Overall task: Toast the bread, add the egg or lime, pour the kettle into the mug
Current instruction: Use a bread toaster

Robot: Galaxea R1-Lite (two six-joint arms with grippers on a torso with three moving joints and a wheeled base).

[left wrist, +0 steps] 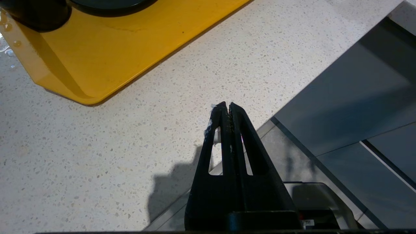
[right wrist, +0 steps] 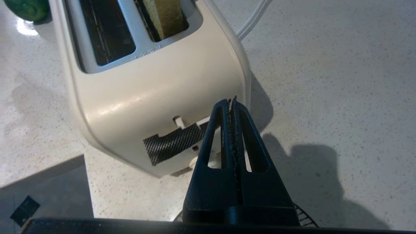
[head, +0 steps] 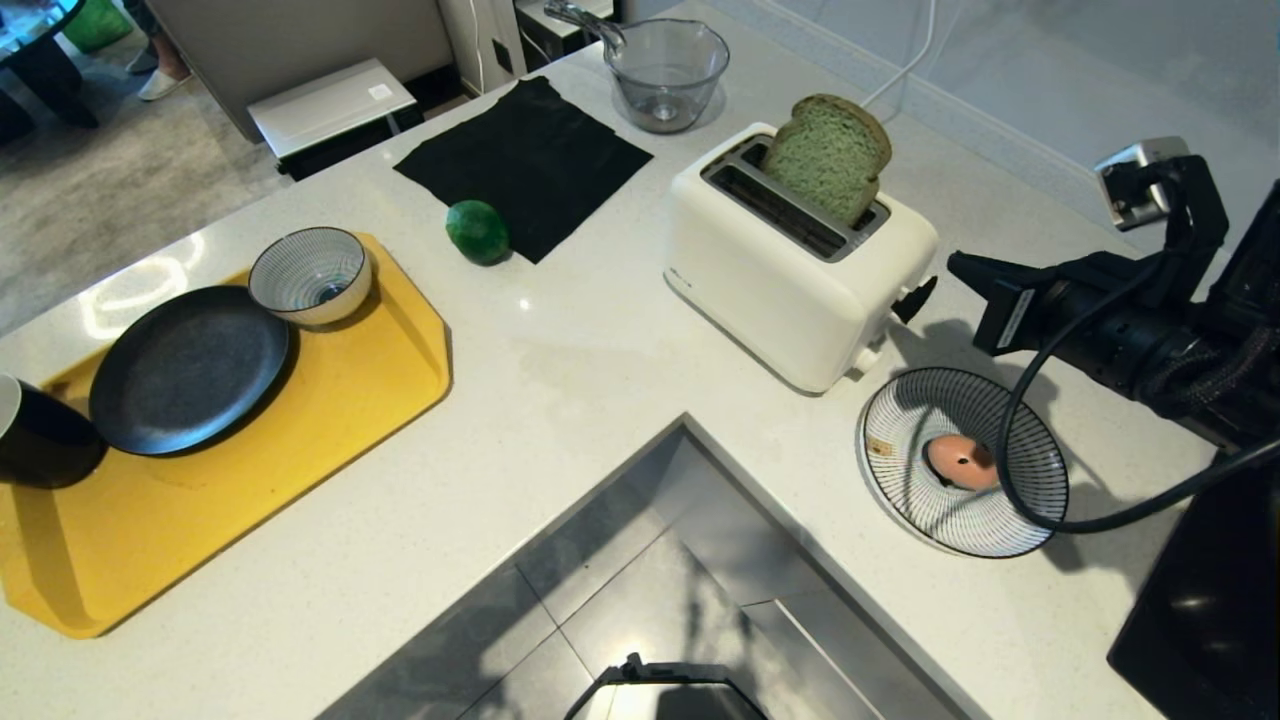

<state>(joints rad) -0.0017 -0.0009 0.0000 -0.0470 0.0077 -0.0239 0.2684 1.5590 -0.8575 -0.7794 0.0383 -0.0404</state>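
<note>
Beside the toaster lever, closed right tool, bread in slot beyond

Left gripper: two black, tapered, cut-out jaws pressed flat together, nothing between them, tips above the counter edge.

White speckled stone counter: spreads beneath and beyond the jaw tips, carrying the gripper's shadow.

Glossy yellow plastic tray with rounded corner: lies on the counter well beyond the jaw tips, to one side.

Round black vessel: stands on the tray's far corner, partly cut off.

Grey tiled floor: below the counter edge, beside the jaws.
</note>
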